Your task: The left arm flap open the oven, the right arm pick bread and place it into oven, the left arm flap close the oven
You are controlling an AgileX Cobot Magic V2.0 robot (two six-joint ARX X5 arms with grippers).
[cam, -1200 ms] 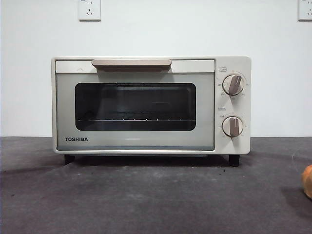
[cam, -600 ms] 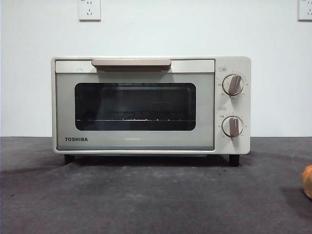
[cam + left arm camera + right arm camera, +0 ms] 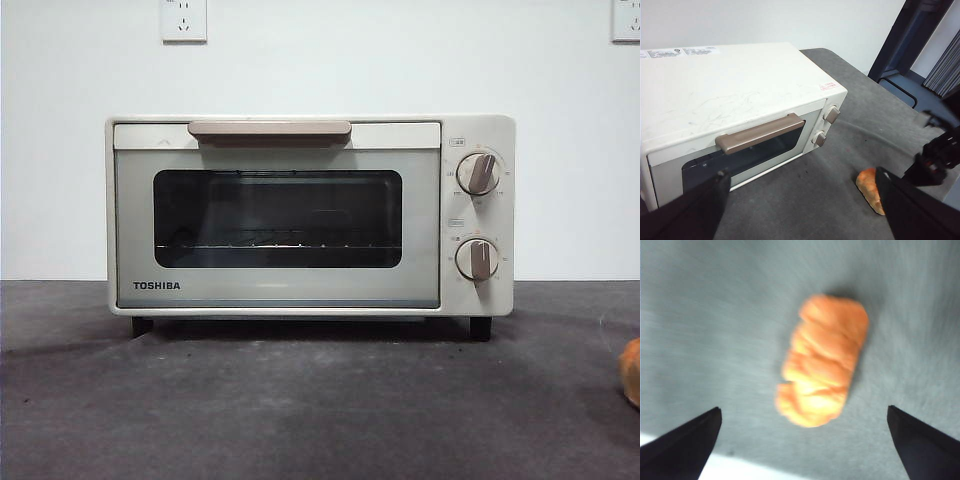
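- Cream-white oven point(image 3: 310, 215): centre of the front view, on a dark grey table point(image 3: 300, 410). Door shut, dark glass window, beige handle point(image 3: 269, 129) along the top edge of the door. Two round knobs at the right side of its face.
- Golden-orange bread point(image 3: 631, 371): only a sliver shows at the right edge of the front view, lower half, lying on the table and well apart from the oven. In the left wrist view it sits at lower right point(image 3: 869, 190); in the right wrist view it fills the centre point(image 3: 822, 360).
- Left gripper point(image 3: 800, 200): jaws spread wide and empty, touching nothing. It hangs above and in front of the oven's door, with the handle in line ahead.
- Right gripper point(image 3: 802, 440): jaws spread wide and empty, one at each lower corner of its view, poised over the bread without contact. That view is blurred.
- Step in hand, by judgement: picking up the bread. Nothing is done yet.
- Next move, by judgement: the right gripper must go down and close on the bread, before the left gripper flaps the door down.
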